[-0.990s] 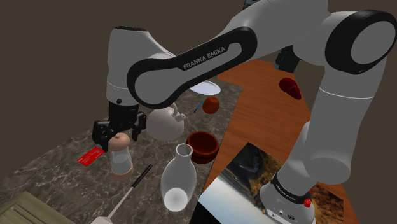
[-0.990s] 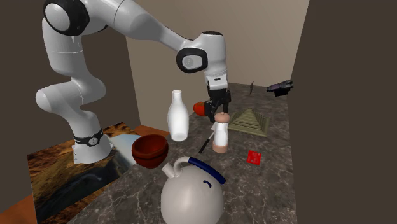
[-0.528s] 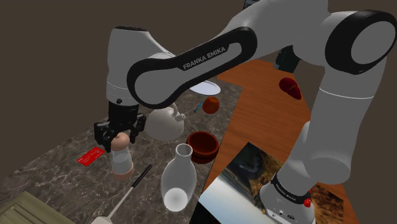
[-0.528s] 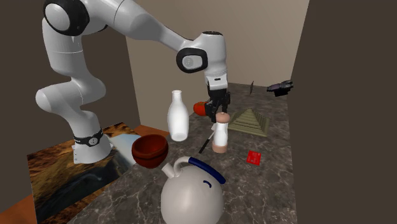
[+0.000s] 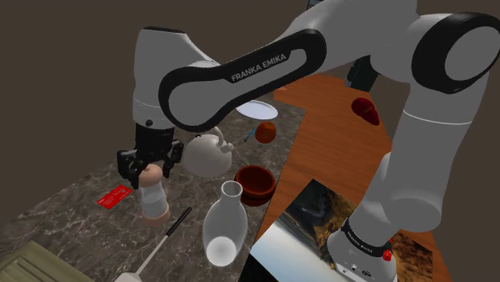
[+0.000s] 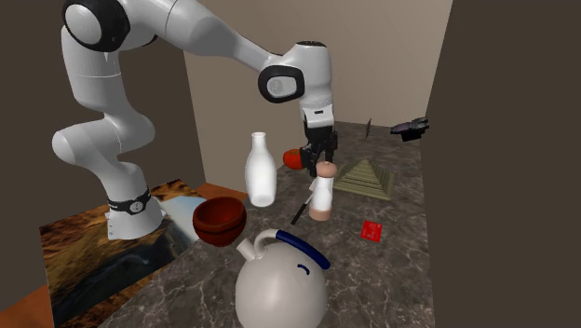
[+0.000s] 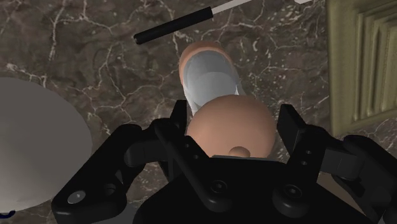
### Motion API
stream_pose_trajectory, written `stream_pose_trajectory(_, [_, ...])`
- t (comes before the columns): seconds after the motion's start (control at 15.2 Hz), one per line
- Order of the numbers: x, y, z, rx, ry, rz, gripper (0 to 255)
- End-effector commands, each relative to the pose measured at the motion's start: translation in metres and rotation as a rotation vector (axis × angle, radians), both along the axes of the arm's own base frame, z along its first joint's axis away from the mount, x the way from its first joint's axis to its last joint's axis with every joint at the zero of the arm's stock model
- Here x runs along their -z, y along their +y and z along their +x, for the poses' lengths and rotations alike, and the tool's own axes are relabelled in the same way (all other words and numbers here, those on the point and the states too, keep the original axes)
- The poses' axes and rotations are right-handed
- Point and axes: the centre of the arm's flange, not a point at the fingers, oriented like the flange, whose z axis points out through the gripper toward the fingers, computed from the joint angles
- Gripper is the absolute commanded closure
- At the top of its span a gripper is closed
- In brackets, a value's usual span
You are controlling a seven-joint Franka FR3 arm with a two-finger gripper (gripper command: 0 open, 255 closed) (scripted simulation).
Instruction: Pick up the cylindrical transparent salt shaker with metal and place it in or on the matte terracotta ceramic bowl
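While the reddish bowl (image 5: 255, 193) stands apart, the pincer (image 5: 150, 170) seemingly clasps the salt shaker (image 5: 152, 197).

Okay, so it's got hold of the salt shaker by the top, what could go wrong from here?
1. The gripper clasps the shaker only by its rounded cap, so it might slip or swing.
2. A white bottle and a white jug flank the way to the bowl; the shaker's base could clip one.
3. The shaker looks tall for the bowl and may topple when released.
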Motion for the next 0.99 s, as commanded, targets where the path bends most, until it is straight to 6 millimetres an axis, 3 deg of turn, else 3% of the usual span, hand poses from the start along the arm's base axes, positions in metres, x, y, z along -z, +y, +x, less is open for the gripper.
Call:
stream_pose_trajectory(0.0, [-0.011,-0.001,-0.001,0.0,0.0,0.0,255])
stream_pose_trajectory(0.92, [-0.085,-0.001,-0.001,0.0,0.0,0.0,255])
